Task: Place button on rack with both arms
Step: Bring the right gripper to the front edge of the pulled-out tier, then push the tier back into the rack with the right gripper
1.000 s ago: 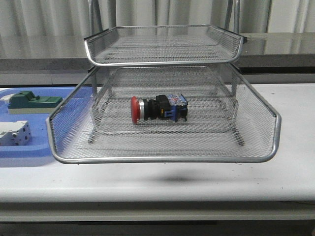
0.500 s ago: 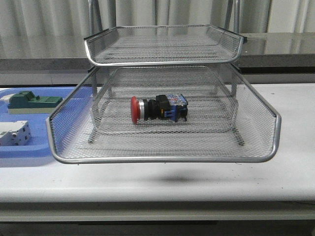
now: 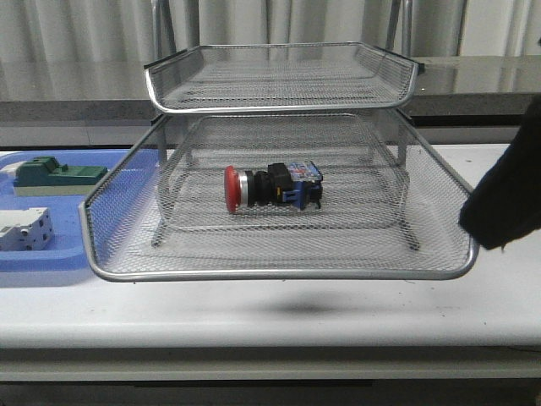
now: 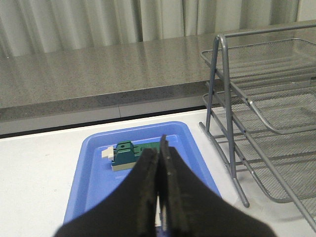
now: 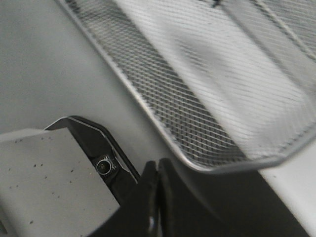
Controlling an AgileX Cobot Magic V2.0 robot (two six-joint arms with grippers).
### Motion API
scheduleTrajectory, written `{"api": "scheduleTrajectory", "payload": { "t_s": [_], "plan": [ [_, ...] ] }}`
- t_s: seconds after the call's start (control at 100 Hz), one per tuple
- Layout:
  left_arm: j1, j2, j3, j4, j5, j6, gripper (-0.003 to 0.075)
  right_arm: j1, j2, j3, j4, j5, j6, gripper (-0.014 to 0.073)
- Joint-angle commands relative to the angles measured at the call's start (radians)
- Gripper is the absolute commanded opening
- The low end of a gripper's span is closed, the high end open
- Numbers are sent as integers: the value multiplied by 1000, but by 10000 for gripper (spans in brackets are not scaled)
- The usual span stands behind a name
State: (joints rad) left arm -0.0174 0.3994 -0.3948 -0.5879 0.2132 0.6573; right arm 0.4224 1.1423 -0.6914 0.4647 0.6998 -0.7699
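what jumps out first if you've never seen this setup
The red-headed push-button with its black and blue body lies on its side in the middle of the lower tier of the silver wire-mesh rack. A dark robot arm intrudes at the rack's right front corner. Left of the rack, a flat blue plastic tray holds a green block and a white block.

The button [image 3: 272,187], with red mushroom head, silver collar, black body and blue rear block, is laid on its side. It is seen through the mesh of the two-tier silver wire rack [image 3: 279,272], near the middle.
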Motion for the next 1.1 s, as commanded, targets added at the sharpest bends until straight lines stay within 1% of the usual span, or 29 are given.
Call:
{"api": "scheduleTrajectory", "payload": {
  "t_s": [0.0, 0.26, 0.48, 0.78, 1.09],
  "plan": [
    [1, 5, -28, -19, -75, -10, -20, 61, 19, -24, 33, -38, -49, -69],
    [1, 5, -28, -19, -75, -10, -20, 203, 114, -24, 32, -92, -51, -69],
    [1, 5, -28, -19, -75, -10, -20, 289, 220, -28, 19, -223, -51, -69],
    [1, 5, -28, -19, -75, -10, -20, 298, 360, -102, -38, -319, -51, -69],
    [1, 5, -28, -19, -75, -10, -20, 288, 465, -221, -125, -323, -51, -69]
  ]
}}
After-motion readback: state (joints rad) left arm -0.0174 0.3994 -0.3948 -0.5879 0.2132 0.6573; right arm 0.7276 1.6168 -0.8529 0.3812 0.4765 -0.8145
